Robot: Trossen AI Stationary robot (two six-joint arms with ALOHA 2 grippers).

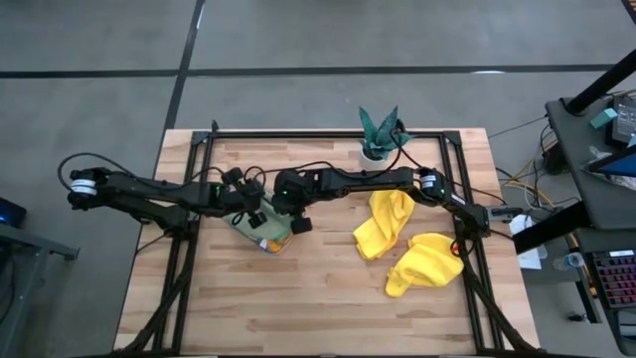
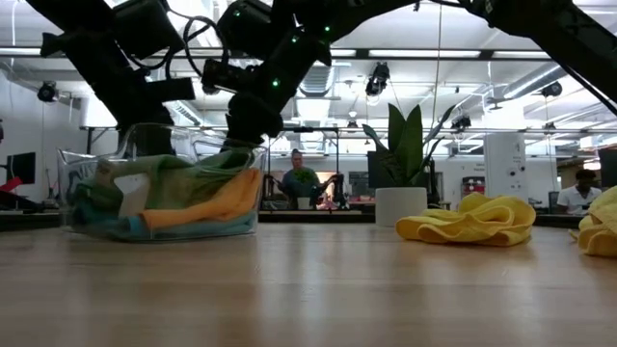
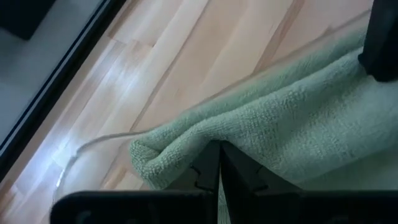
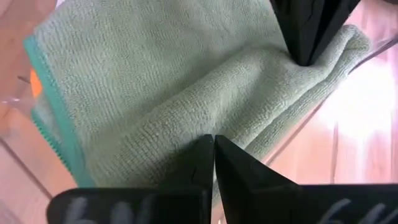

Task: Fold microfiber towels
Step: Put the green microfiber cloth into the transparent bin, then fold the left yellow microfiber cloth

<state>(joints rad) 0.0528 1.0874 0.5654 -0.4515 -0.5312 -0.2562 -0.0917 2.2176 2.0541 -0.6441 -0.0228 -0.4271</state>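
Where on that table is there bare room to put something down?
The whole front strip of the table is bare wood, as is the stretch between the tray and the yellow towels. It is crowded at the tray, where both hands, left and right, press into the green towel, and near the plant.

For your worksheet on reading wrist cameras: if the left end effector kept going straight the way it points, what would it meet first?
The green towel. The left end effector has its fingers closed together right at the towel's folded edge in the clear tray, so it would likely press into the cloth at once; whether it already touches is unclear.
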